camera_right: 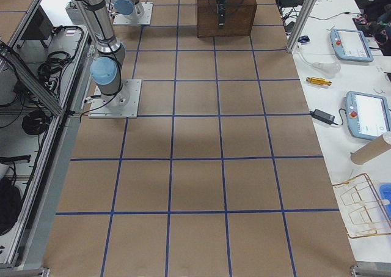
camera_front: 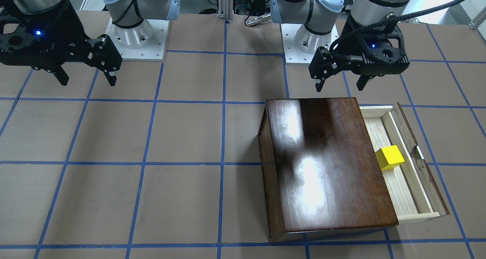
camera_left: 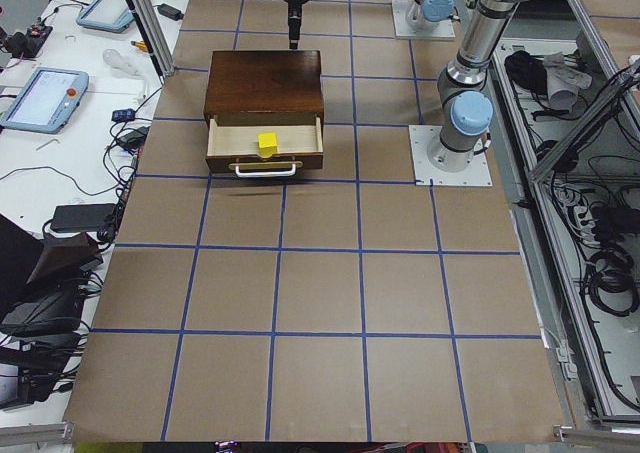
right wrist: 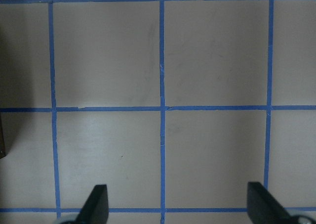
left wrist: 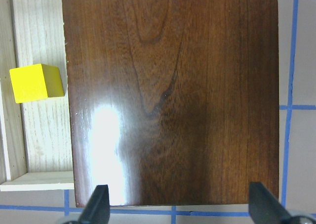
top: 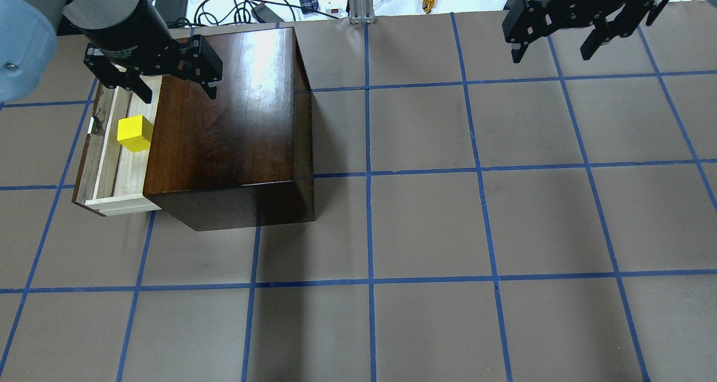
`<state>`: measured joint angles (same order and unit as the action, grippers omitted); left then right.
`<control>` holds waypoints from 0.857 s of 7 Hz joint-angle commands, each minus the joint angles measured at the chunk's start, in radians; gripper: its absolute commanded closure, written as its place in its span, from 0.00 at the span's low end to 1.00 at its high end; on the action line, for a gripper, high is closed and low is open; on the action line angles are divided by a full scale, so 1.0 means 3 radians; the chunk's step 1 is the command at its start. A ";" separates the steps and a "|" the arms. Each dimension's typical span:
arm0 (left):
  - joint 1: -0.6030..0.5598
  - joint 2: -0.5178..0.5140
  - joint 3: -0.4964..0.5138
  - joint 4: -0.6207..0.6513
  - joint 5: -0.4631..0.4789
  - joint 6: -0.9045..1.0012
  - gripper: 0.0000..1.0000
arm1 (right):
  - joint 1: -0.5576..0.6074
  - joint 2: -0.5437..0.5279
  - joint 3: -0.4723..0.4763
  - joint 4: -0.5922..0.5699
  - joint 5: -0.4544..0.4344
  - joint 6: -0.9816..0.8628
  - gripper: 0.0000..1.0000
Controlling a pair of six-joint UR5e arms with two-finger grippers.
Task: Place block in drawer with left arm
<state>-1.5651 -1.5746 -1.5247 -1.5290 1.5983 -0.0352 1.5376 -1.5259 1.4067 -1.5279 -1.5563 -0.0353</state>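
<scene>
**A:** Start at the hand. What is the left gripper (top: 179, 93) doing?

**B:** Its fingers are spread wide with nothing between them. It hangs in the air well above the glossy dark box (top: 224, 119), not touching the lid.

**A:** And the block (left wrist: 34, 83)?

**B:** It's off to one side of the gripper, out past one finger and lower down. It sits on the pale floor of the drawer (top: 106, 163), which is pulled out of the box. It's turned slightly askew and lies close to the drawer's front wall. I can't tell if it touches.

**A:** So which step is this?

**B:** I'd say the placing itself is done: the block is in the drawer and the hand is empty. What's left is clearing away.

**A:** What does that call for?

**B:** Probably a straight rise with the fingers kept apart, then a move away from the box, so nothing catches the lid or the drawer. The task doesn't ask for the drawer to be shut.

**A:** Anything farther out?

**B:** The right gripper (top: 552, 54) is well apart from this one. Its fingers are also spread wide and empty, over bare table (top: 420, 219).
</scene>
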 commanded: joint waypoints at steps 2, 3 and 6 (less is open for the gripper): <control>0.0042 -0.0008 -0.0015 0.0019 -0.0020 0.0066 0.00 | -0.0002 -0.0001 0.0000 0.0000 -0.0002 0.0000 0.00; 0.0042 -0.0013 -0.0021 0.0034 -0.0020 0.0046 0.00 | -0.0002 -0.0001 0.0000 0.0000 0.0003 0.0000 0.00; 0.0042 0.0013 -0.0006 0.0035 -0.0061 0.0015 0.00 | -0.0002 0.0004 0.0000 0.0000 -0.0002 0.0000 0.00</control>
<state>-1.5525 -1.5719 -1.5287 -1.5188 1.5827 -0.0283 1.5381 -1.5250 1.4067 -1.5278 -1.5558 -0.0352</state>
